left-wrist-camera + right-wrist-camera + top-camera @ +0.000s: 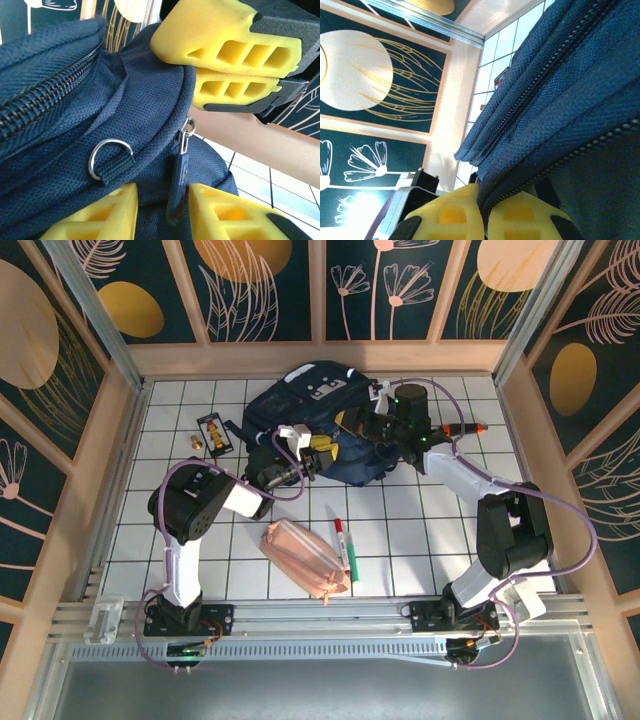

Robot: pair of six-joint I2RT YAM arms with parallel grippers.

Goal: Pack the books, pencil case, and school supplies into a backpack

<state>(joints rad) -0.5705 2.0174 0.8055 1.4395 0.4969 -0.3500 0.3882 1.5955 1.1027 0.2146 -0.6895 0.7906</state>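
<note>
The dark navy backpack [305,405] lies at the back middle of the table. My right gripper [368,430] is shut on a fold of its fabric beside a zipper line [555,165], fingers pinched together [485,202]. My left gripper [322,450] is at the backpack's near side, jaws apart [162,191] around a hanging navy zipper pull [177,182]; the pull rests by the right finger with a gap to the left one. The pink pencil case [305,555] and the red-capped marker pen [343,545] lie on the tiles in front. The books are out of view.
A small black card with orange pieces [213,432] lies left of the backpack. A red-and-black handled tool [462,429] lies to its right. Wooden walls [120,440] close in the table on three sides. A metal D-ring [107,157] sits left of the zipper pull.
</note>
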